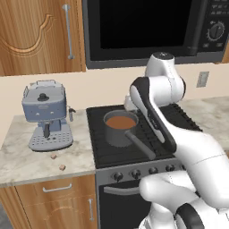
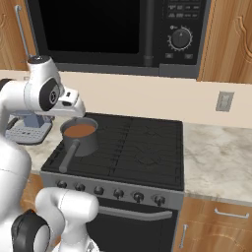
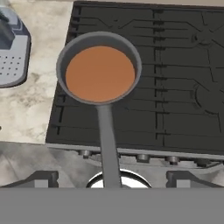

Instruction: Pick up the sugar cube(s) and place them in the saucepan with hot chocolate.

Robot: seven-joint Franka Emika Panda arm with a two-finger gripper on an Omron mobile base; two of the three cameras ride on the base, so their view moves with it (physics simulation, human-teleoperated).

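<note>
Two finger tips (image 3: 41,178) of the gripper (image 3: 111,178) stand wide apart, holding nothing, above the saucepan (image 3: 61,70). The pan sits on the stove (image 3: 175,87), full of brown hot chocolate (image 3: 99,73). The sugar cubes (image 1: 62,167) lie far off on the counter (image 1: 27,161), near the coffee machine (image 1: 44,114).

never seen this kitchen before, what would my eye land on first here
The small dark grey metal saucepan of brown liquid on the black stove's front-left burner, long handle toward the knobs. The blue-grey espresso machine stands on the marble counter left of it, with two tiny tan sugar cubes before it.
</note>
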